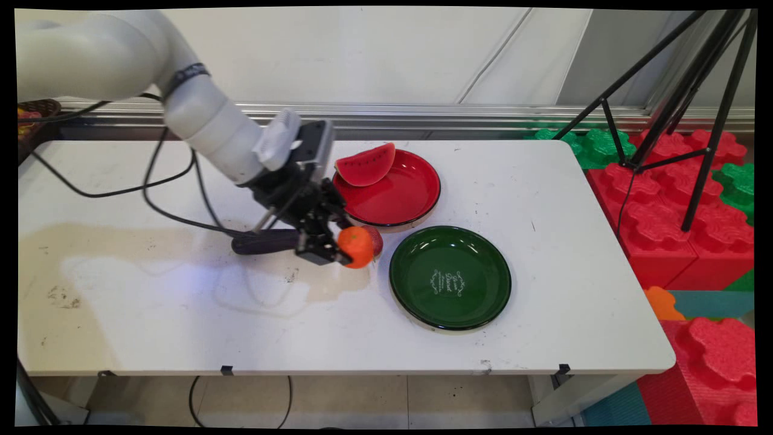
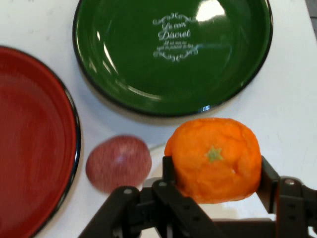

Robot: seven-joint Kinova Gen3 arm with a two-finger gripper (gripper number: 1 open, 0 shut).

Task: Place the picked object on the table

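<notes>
The white table is the biggest thing here. On it sits a green plate with white writing in the middle, and at about 11 o'clock from it sits a red plate. The two plates are near each other but do not touch. A watermelon slice leans on the red plate's far left rim, at about 10 o'clock, with its red flat side facing the camera and its long curved edge running left to right. The black gripper is just left of the green plate, at about 9 o'clock from it. Its two fingers are partly closed and squeeze an orange between them, one finger on each side. In the hand view the orange is round, so it has no long side, and its little green star-shaped stem mark faces the hand camera. A small red apple lies on the table just beside the orange, between it and the red plate. The green plate lies past the orange.
</notes>
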